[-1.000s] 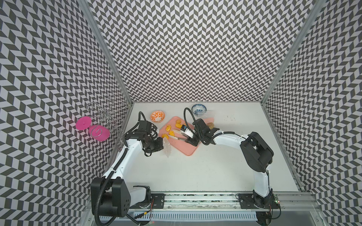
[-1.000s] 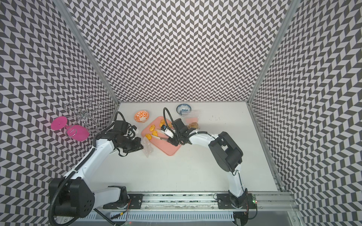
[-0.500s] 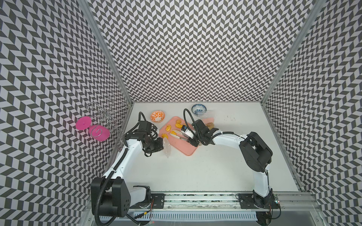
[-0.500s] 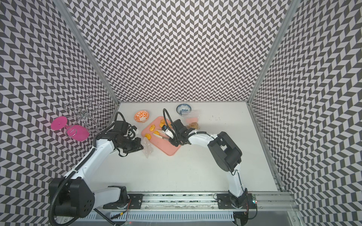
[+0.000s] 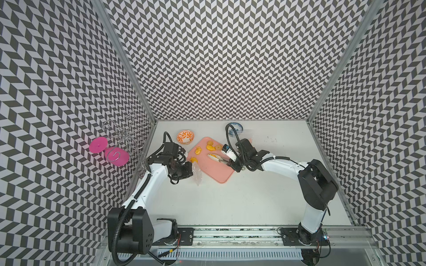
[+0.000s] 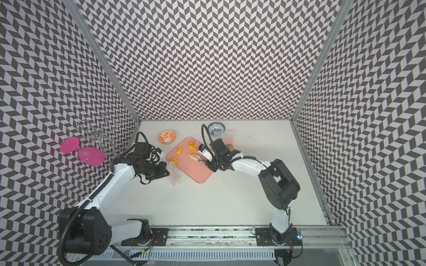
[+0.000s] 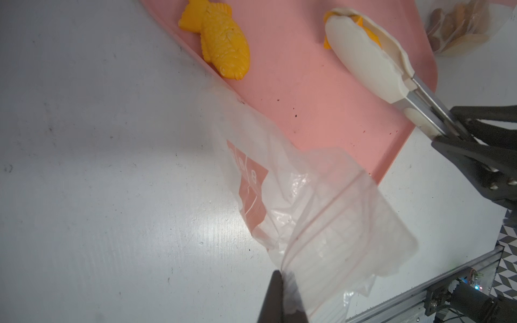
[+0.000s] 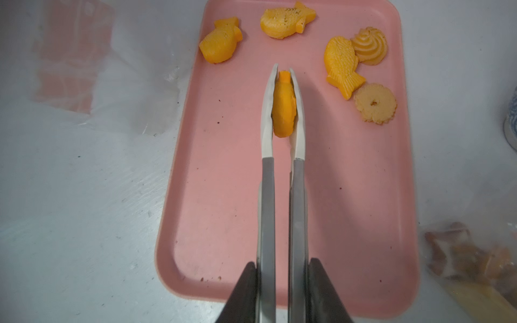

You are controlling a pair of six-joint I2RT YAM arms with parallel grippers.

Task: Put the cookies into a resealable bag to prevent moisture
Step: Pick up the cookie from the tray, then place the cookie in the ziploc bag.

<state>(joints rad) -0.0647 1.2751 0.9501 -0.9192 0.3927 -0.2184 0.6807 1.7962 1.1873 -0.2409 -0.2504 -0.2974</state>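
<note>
Several yellow-orange cookies (image 8: 341,64) lie at the far end of a pink tray (image 8: 223,223); most are fish shapes, with one swirl (image 8: 369,46) and one flower round (image 8: 375,103). My right gripper (image 8: 282,268) is shut on metal tongs (image 8: 267,195). Their white tips pinch one orange cookie (image 8: 284,109) over the middle of the tray. My left gripper (image 7: 282,282) is shut on the edge of the clear resealable bag (image 7: 321,212). The bag hangs crumpled beside the tray's left edge. In both top views the bag (image 5: 197,175) sits just left of the tray (image 6: 198,175).
An orange patterned bowl (image 5: 185,137) and a blue-and-white bowl (image 5: 235,127) stand behind the tray. A second clear bag holding brown and orange cookies (image 8: 470,260) lies right of the tray. A wire rack with one pink glass (image 5: 108,150) hangs on the left wall.
The tongs' tips have squeezed together on one cookie as my right gripper narrowed. The left arm and the bag have stayed put.
</note>
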